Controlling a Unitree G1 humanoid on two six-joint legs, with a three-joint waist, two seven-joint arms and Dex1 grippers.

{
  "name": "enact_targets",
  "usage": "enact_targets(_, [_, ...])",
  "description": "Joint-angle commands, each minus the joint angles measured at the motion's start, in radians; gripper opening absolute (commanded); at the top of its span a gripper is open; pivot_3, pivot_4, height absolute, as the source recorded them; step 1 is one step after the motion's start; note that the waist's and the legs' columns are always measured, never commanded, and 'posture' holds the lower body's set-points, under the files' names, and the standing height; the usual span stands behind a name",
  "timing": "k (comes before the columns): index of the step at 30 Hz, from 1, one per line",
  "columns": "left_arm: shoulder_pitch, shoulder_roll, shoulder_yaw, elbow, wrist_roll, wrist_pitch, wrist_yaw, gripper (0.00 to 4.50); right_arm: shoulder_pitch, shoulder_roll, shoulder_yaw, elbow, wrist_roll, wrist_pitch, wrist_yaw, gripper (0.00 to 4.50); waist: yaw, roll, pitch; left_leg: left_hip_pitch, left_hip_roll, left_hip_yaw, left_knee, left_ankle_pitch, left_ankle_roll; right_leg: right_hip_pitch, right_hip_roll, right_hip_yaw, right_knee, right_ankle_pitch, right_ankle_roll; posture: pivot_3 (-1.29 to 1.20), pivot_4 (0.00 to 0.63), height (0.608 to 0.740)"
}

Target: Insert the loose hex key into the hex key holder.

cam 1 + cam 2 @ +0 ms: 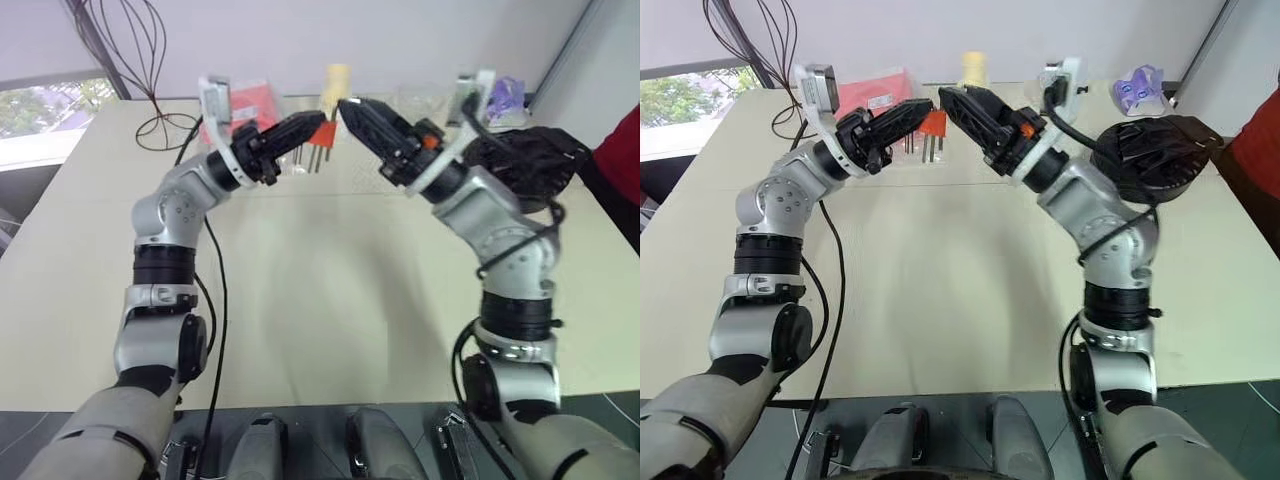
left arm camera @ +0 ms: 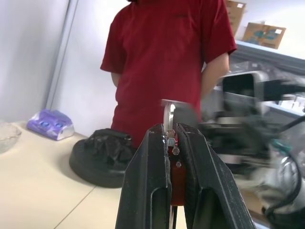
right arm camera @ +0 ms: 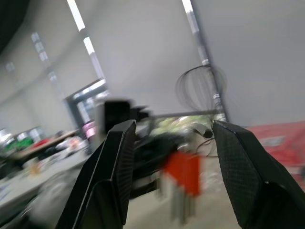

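My arms are raised above the beige table (image 1: 300, 300), their tips near each other. My left gripper (image 1: 915, 110) is pressed onto the orange-red hex key holder (image 1: 932, 123), keys hanging down. My right gripper (image 1: 958, 102) stands spread, empty, just beside the holder. The loose hex key (image 2: 167, 117) protrudes above my left fingers (image 2: 147, 181).

orange-red hex key holder (image 1: 932, 123), silver keys, red shirt (image 2: 167, 57)

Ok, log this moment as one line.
left tool: shut on small orange-red plastic hex key holder | right tool: open, empty, beside holder | both above cream table
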Motion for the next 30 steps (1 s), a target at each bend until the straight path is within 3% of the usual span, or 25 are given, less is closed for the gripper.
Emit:
enact_targets(1, [-0.002,0.015,0.000,-0.045,-0.008,-0.001,-0.004,0.21,0.057,-0.082,-0.015,-0.098,0.058,0.068,0.027,2.56,0.000,0.000,0.000,0.000,0.000,0.000,0.000,0.000,0.000,0.000,0.000,0.000,0.000,0.000,0.000,0.00,0.150,0.740])
enact_targets(7, [0.073,0.039,-0.002,-0.076,0.007,0.011,0.030,0.21,0.153,-0.166,0.012,-0.134,0.011,0.070,0.049,2.56,-0.004,0.000,0.000,0.001,0.000,0.000,0.000,-0.001,0.001,0.000,0.001,0.000,0.000,0.000,0.000,0.00,0.150,0.740])
enact_targets(16, [0.358,0.051,0.030,-0.210,-0.029,0.129,0.170,0.21,0.219,-0.155,0.074,-0.138,-0.096,0.008,0.057,2.56,0.000,0.000,0.000,0.001,0.001,0.000,0.001,-0.001,0.001,0.000,0.000,0.001,0.000,0.000,0.000,0.00,0.150,0.740])
enact_targets(22, [0.414,0.042,0.032,-0.052,0.060,0.093,0.294,0.21,0.215,-0.127,0.100,-0.117,-0.145,-0.029,0.065,2.56,0.005,-0.001,0.000,0.000,0.000,0.000,0.002,-0.001,0.001,0.000,0.000,0.000,0.000,0.000,0.000,0.00,0.150,0.740])
enact_targets(25, [0.402,0.049,0.061,0.008,0.052,0.077,0.302,1.19,0.208,-0.120,0.108,-0.118,-0.157,-0.036,0.076,2.63,0.005,-0.001,0.000,0.000,0.000,0.000,0.002,-0.001,0.001,0.000,0.000,0.000,0.000,0.000,0.000,0.00,0.150,0.740])
enact_targets(30, [0.403,0.077,0.066,0.030,0.087,0.050,0.331,3.62,0.200,-0.112,0.102,-0.112,-0.155,-0.034,0.081,2.63,0.005,-0.001,0.000,0.000,0.000,0.000,0.002,-0.001,0.001,0.000,0.000,0.000,0.000,0.000,0.000,0.00,0.150,0.740])
